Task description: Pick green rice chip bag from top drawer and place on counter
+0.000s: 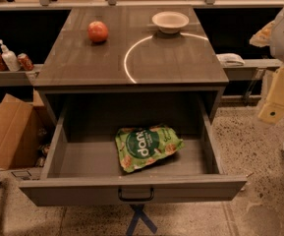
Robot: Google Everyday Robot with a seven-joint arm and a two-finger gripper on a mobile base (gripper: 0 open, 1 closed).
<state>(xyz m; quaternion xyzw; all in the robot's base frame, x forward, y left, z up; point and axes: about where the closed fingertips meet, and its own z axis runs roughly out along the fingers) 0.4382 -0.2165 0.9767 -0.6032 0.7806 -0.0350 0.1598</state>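
The green rice chip bag (146, 146) lies flat on the floor of the open top drawer (131, 190), right of its middle, logo facing up. The drawer is pulled out fully towards me, with its dark handle at the front centre. The counter (87, 63) is the cabinet top above it, with a thin white arc on it. My gripper (275, 102) hangs at the right edge of the view, to the right of the cabinet and apart from the drawer and the bag. It holds nothing that I can see.
A red apple (98, 31) and a white bowl (170, 21) stand on the back of the counter. A cardboard box (9, 132) sits on the floor at the left. Cans and a bottle (8, 59) stand on a shelf at the far left.
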